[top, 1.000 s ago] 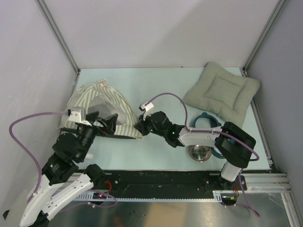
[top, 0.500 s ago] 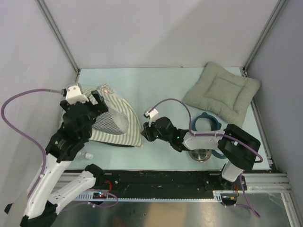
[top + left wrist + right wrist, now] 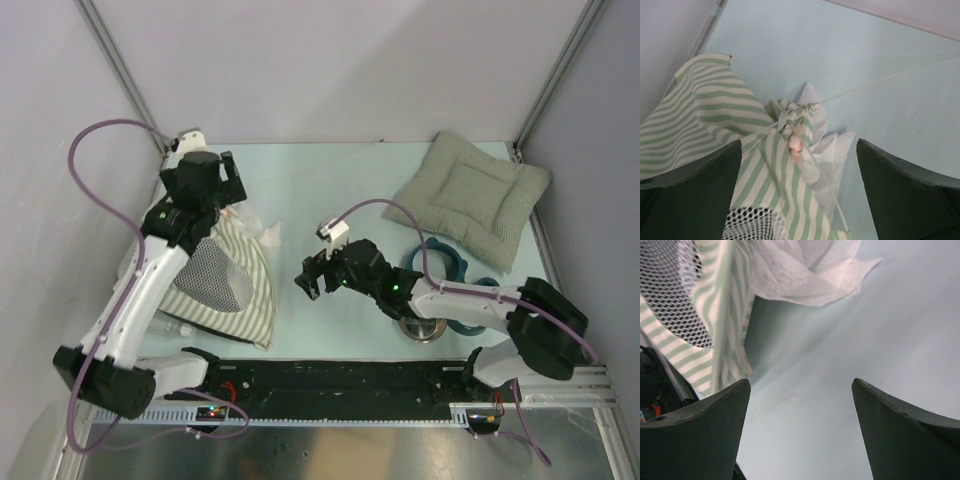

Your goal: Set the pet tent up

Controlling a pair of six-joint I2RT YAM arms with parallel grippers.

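The pet tent (image 3: 215, 290) lies slumped at the left of the table, striped olive-grey and white, its grey mesh window (image 3: 212, 272) facing up. My left gripper (image 3: 205, 200) hovers open over its gathered far end. In the left wrist view the left gripper (image 3: 799, 143) straddles the small pink mark (image 3: 796, 143) and the sheer white flap (image 3: 832, 150) without touching them. My right gripper (image 3: 311, 273) stands open just right of the tent, nothing in it. In the right wrist view the right gripper (image 3: 801, 382) is over bare table, the tent (image 3: 722, 315) and its flap (image 3: 805, 275) ahead.
A grey-green quilted cushion (image 3: 470, 195) lies at the far right corner. A metal bowl (image 3: 420, 325) and teal rings (image 3: 440, 260) sit under the right arm near the front edge. Frame posts and grey walls close in the table on both sides.
My right gripper has opened, let go of the tent's edge and drawn back right. My left arm swung from the near side to above the tent's far end. The tent slid left.
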